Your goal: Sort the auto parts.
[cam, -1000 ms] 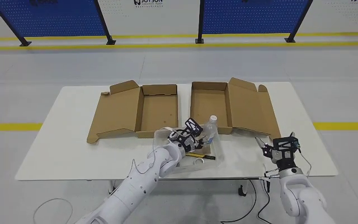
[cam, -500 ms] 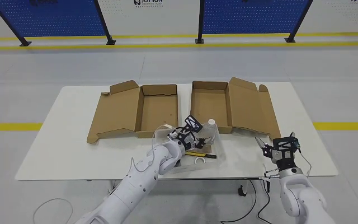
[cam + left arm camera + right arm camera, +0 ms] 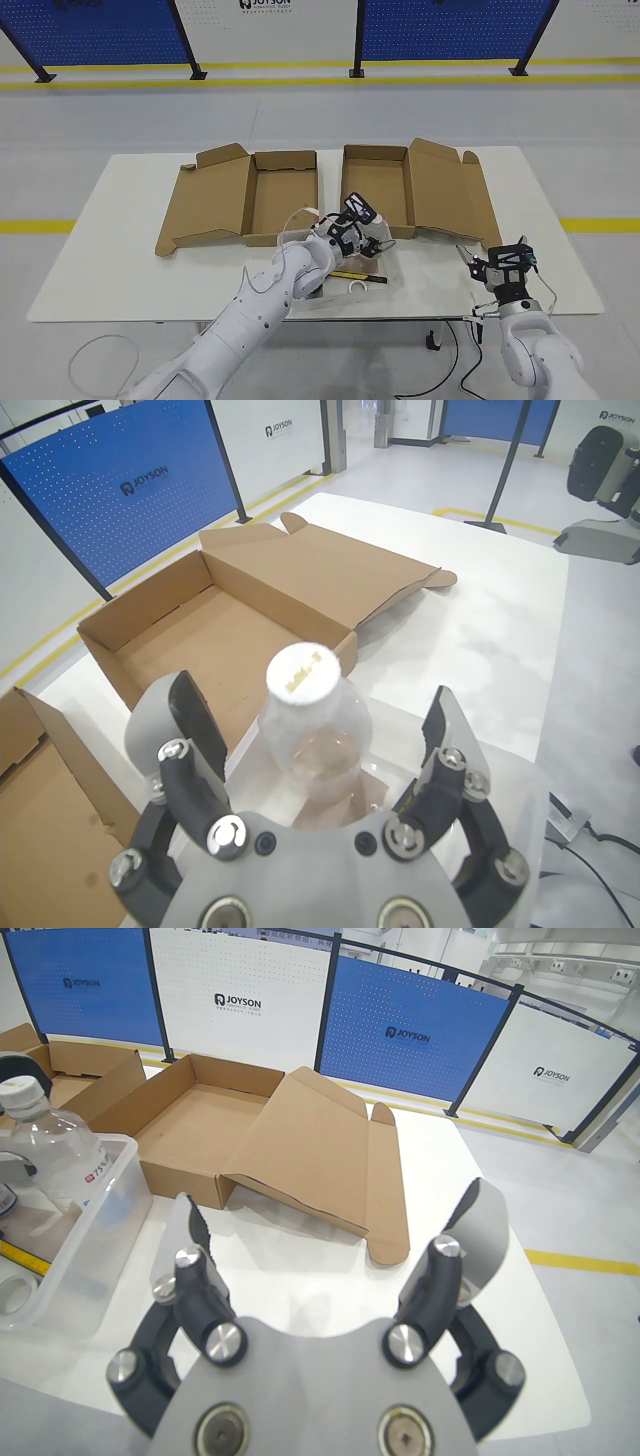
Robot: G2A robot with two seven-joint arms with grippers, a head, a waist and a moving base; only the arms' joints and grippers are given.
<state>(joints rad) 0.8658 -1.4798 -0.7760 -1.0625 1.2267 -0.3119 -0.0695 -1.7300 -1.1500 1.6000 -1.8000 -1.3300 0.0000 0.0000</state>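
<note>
A clear bottle with a white cap (image 3: 310,720) stands upright in a clear plastic bin (image 3: 120,1178) near the table's front edge. My left gripper (image 3: 312,690) is open, its fingers on either side of the bottle with gaps on both sides; from above the left gripper (image 3: 372,232) covers the bottle. The bottle (image 3: 50,1143) is also seen from the right wrist. A yellow-and-black strip (image 3: 355,277) and a white ring (image 3: 358,288) lie in the bin. My right gripper (image 3: 332,1193) is open and holds nothing, over the table's front right part (image 3: 497,258).
Two open cardboard boxes stand behind the bin: the left box (image 3: 283,200) and the right box (image 3: 375,190), each with its lid flap laid outward. The right box's flap (image 3: 320,1163) lies behind the bare table between the bin and the right arm.
My left gripper has risen a little and opened, and now straddles the bottle. The right arm has not moved.
</note>
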